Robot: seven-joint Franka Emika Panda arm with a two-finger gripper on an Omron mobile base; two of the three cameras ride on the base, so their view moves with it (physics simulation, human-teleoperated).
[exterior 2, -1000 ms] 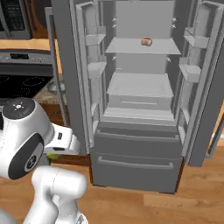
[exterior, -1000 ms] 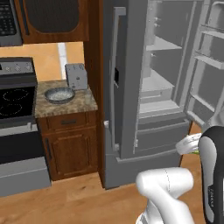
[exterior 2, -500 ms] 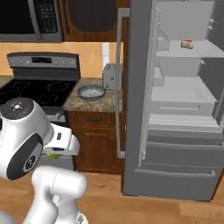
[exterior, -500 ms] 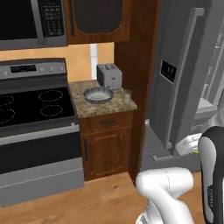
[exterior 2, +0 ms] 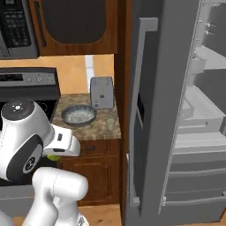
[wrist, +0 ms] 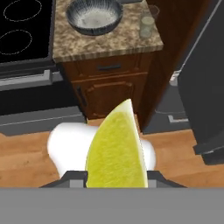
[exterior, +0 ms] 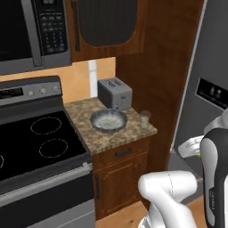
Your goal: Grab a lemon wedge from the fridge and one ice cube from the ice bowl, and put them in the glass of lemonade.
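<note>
Glass of lemonade [exterior: 144, 119] stands near counter's [exterior: 116, 139] right edge.

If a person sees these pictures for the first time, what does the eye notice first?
First, the big yellow lemon wedge held in the gripper, low in the hand view. Next, the ice bowl on the small speckled counter, with the toaster behind it and the glass of lemonade to its right.

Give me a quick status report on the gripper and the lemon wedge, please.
Gripper shut on lemon wedge, held low over the floor. Glass of lemonade waiting on counter beside ice bowl. Nothing between wedge and glass.
</note>
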